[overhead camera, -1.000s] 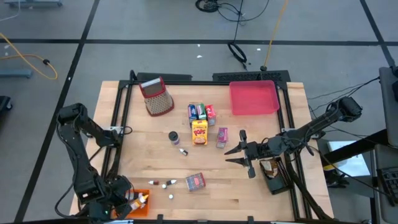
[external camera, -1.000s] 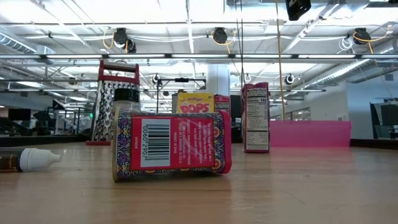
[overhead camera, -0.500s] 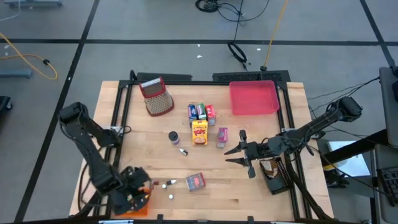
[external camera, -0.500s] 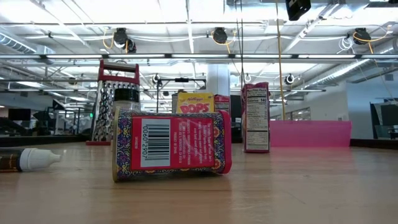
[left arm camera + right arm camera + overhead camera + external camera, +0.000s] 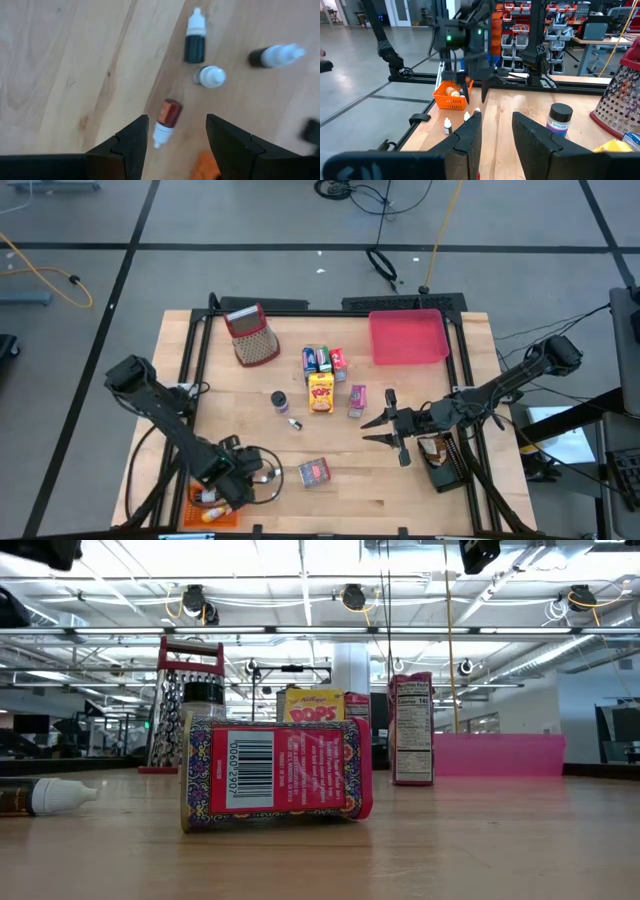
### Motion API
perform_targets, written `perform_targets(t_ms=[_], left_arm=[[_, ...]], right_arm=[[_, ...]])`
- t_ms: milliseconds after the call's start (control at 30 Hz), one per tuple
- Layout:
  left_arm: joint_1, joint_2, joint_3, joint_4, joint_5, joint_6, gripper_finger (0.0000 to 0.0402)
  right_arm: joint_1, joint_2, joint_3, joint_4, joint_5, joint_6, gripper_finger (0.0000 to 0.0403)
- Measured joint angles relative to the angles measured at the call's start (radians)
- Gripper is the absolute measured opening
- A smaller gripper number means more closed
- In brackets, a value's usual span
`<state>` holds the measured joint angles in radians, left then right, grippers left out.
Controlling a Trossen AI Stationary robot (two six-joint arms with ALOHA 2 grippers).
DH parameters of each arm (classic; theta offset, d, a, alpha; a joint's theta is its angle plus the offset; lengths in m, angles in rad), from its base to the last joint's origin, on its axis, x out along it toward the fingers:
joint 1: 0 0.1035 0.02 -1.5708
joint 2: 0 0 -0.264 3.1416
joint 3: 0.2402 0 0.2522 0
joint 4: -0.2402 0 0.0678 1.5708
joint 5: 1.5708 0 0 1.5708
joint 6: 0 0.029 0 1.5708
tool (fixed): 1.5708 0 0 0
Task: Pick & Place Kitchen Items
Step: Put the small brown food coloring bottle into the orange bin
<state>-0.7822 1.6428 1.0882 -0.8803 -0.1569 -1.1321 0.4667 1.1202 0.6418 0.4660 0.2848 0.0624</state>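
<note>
The table holds one yellow cereal box (image 5: pixel 320 392), one red box (image 5: pixel 314 472) lying flat, one pink tray (image 5: pixel 408 337), one orange tray (image 5: pixel 215 510), one grater (image 5: pixel 252 336) and five small bottles (image 5: pixel 195 42).

1. The table (image 5: pixel 400 490) is pale wood with a visible grain, framed by black rails.
2. The tray (image 5: pixel 408 337) at the far side is bright pink.
3. The basket (image 5: pixel 451 96) at the near left corner is orange.
4. The cereal box (image 5: pixel 320 392) is yellow with red lettering.
5. The can (image 5: pixel 276 776) lying on its side is red with a purple patterned border and a white barcode panel.
6. The grater (image 5: pixel 253 336) has a red top and brownish mesh.
7. The small bottles (image 5: pixel 195 36) are dark with white caps; one bottle (image 5: pixel 165 120) is reddish-brown with a white tip.
8. The jar (image 5: pixel 559 119) has a black lid and a blue-and-white label.
9. Both arms are black.
</note>
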Motion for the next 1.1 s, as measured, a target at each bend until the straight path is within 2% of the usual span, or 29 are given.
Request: perform_targets(t_ms=[233,833,967,1100], left_arm=[[0.017,0.070,0.000,0.002,0.048,0.084,0.0202],[0.021,0.174,0.001,0.025,0.096,0.100,0.0199],[0.025,0.181,0.004,0.027,0.099,0.107,0.0158],[0.036,0.181,0.004,0.036,0.119,0.102,0.0087]], right_arm=[[0.000,0.000,0.000,0.000,0.000,0.000,0.0100],[0.000,0.000,0.000,-0.001,0.000,0.000,0.0100],[0.000,0.000,0.000,-0.001,0.000,0.000,0.0100],[0.000,0.000,0.000,-0.001,0.000,0.000,0.0100]])
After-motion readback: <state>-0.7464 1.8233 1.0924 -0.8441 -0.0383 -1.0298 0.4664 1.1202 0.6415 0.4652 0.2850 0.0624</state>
